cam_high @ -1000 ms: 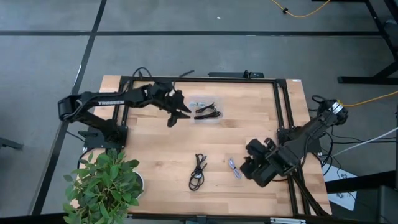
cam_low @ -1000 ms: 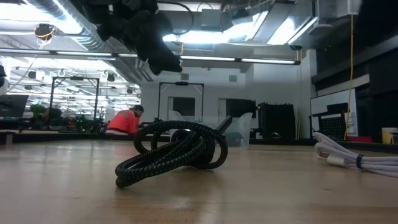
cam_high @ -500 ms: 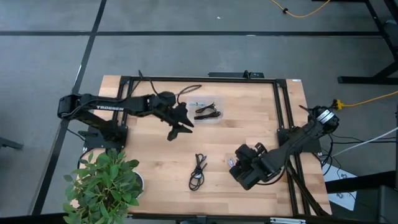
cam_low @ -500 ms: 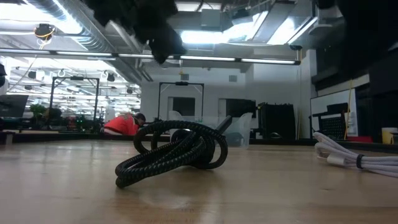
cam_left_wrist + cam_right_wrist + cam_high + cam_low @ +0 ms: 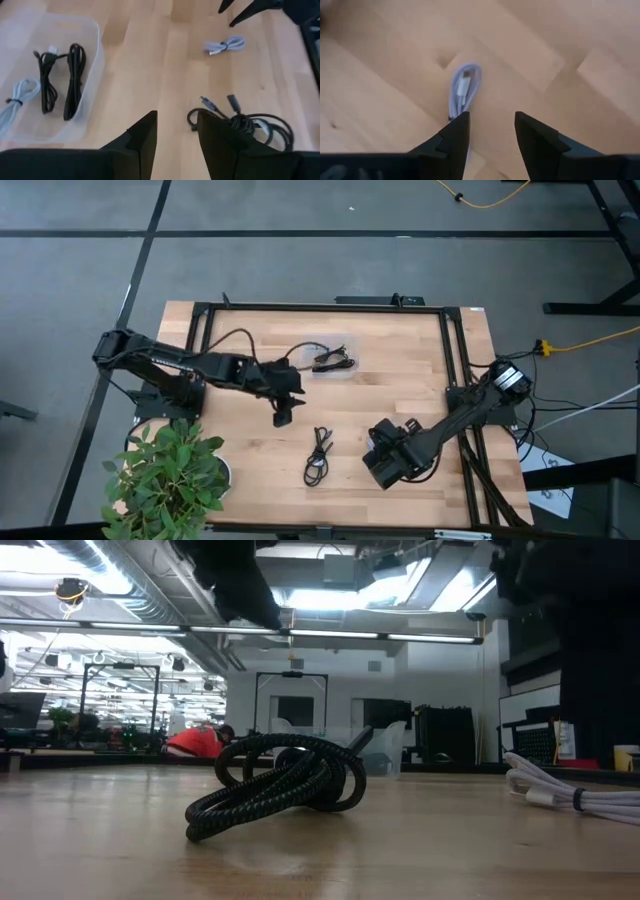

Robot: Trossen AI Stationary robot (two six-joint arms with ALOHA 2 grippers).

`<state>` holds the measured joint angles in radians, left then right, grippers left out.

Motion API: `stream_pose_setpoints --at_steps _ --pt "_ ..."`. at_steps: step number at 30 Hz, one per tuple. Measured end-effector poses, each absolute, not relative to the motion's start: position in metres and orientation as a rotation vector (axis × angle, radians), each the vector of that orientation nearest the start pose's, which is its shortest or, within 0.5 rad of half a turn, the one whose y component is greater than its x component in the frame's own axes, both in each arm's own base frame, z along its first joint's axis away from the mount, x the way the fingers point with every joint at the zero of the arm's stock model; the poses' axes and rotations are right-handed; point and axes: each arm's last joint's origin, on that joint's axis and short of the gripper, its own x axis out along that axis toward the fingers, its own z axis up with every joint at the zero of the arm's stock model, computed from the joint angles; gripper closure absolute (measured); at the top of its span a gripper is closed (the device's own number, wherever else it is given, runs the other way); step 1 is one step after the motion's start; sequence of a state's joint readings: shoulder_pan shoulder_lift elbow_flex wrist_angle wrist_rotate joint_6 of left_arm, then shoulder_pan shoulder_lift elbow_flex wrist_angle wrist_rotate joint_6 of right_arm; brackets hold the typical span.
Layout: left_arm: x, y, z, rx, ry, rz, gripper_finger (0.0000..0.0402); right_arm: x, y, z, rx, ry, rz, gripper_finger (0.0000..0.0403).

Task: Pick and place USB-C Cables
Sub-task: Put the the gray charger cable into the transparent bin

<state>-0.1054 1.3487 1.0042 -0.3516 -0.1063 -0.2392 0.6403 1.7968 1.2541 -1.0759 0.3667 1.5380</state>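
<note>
A black coiled cable [image 5: 318, 457] [image 5: 240, 122] [image 5: 280, 785] lies flat on the table near its near edge. A light grey bundled cable [image 5: 464, 90] [image 5: 224, 46] [image 5: 565, 790] lies to its right. A clear tray [image 5: 330, 360] [image 5: 95, 30] holds two black cables [image 5: 75, 80] and a light one [image 5: 20, 97]. My left gripper [image 5: 283, 412] [image 5: 175, 130] is open, above the table between tray and black cable. My right gripper [image 5: 380, 460] [image 5: 490, 135] is open, hovering by the light cable, which it hides in the high view.
A potted plant [image 5: 165, 480] stands at the table's near left corner. A black frame [image 5: 445, 360] runs along the far and right sides. Bare wood lies between tray and loose cables. A person in red [image 5: 195, 740] is far behind the table.
My left gripper has moved from beside the tray toward the near edge, closer to the black cable on the table. My right gripper has moved toward the table's left and now stands over the light cable. The cables have not moved.
</note>
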Motion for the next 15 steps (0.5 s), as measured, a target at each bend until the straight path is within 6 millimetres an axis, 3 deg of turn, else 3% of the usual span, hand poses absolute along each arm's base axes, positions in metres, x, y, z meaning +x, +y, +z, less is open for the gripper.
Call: stream_pose_setpoints --at_steps 8,15 --pt "0.283 -0.046 0.271 -0.148 0.692 0.1 0.0269 0.275 0.193 0.163 0.502 1.192 -0.723 0.0241" --pt "0.282 -0.052 0.271 -0.136 0.687 0.1 0.0269 0.282 0.193 0.139 0.471 1.219 -0.771 0.0241"
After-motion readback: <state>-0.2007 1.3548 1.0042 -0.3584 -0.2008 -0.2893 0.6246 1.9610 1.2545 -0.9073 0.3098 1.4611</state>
